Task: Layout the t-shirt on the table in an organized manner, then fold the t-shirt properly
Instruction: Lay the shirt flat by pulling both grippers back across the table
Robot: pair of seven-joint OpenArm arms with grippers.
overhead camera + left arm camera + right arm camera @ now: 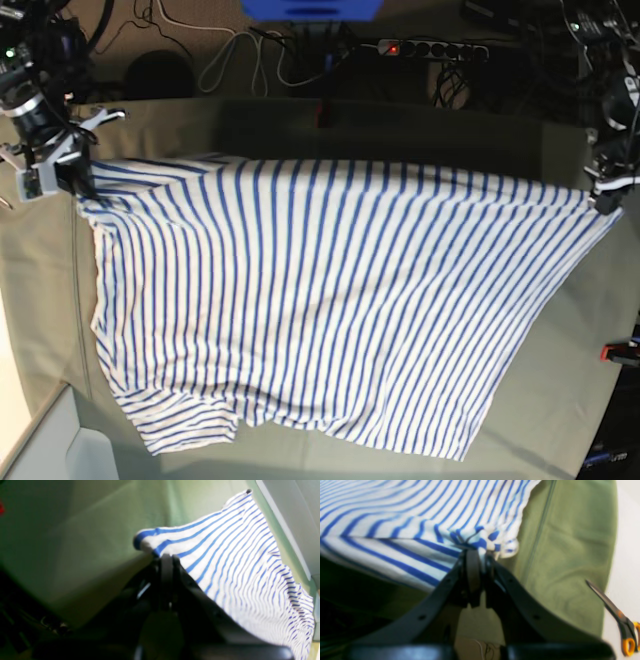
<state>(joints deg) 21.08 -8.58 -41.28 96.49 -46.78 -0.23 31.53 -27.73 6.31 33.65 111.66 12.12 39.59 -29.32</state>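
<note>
1. Left wrist view: t-shirt [237, 562] blurred, cut off at right and bottom edges.
2. Right wrist view: scissors [618, 620] cut off at right edge.
3. Base view: table [560, 400] cropped at the edges.

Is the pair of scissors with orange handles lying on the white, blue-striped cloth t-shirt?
No, the scissors with orange handles lie beside the green table cover, apart from the white, blue-striped cloth t-shirt.

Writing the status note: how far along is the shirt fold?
Done: both grippers have hold of the t-shirt. The left gripper is shut on one corner, the right gripper on a bunched corner at the opposite end.
In hand: layout. The shirt is stretched between them, its far edge taut, the rest draping onto the table.
Left: laying it flat, smoothing the sleeve end, and every fold; none is visible.
</note>
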